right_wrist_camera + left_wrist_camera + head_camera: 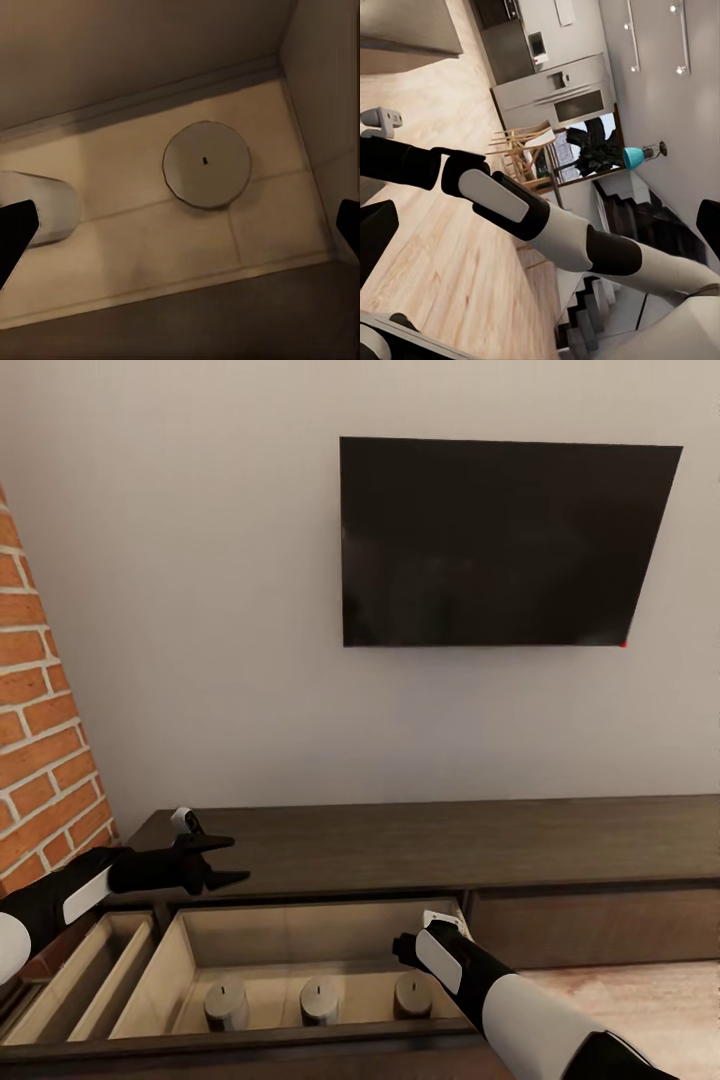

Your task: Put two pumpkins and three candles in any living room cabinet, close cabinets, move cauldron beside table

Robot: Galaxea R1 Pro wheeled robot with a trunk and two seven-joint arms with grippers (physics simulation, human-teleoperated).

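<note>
Three candles (319, 1000) are standing upright in a row on the pale floor of the open cabinet (420, 850) compartment, apart from one another. The right gripper (180, 225) is hanging above the rightmost candle (206, 163), jaws spread wide and holding nothing. The left gripper (232, 862) is hovering over the cabinet's top, jaws parted, empty. A dark television (500, 545) is hanging on the wall above.

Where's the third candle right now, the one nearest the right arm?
In the head view the candle stands upright at the right end of the row of three inside the open cabinet drawer, below the right tool; the right wrist view looks down on it.
</note>
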